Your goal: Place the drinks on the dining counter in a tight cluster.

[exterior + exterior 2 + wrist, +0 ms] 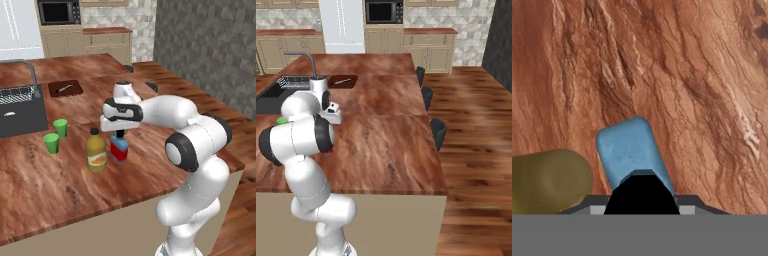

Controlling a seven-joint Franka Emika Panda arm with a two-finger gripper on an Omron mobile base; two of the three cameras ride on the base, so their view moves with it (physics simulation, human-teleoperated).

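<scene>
On the dining counter [150,145], a glossy reddish-brown island top, stand two drinks side by side. One is a tall amber-yellow bottle [96,152] with a dark cap. The other is a squat blue flask [119,150] with a red label. My gripper [120,134] comes down from above and is shut on the flask's black cap. In the hand view the flask's blue shoulder [629,150] and black cap [642,192] lie straight below the hand. The amber bottle [547,180] is blurred just to its left. I cannot tell whether the flask's base touches the wood.
Two small green cups [60,127] [51,143] stand left of the bottles. Beyond them the dark inset sink [20,112] and faucet [31,75] take the counter's left end. A dark cutting board [65,88] lies farther back. Dark stools [437,131] line the counter's right side.
</scene>
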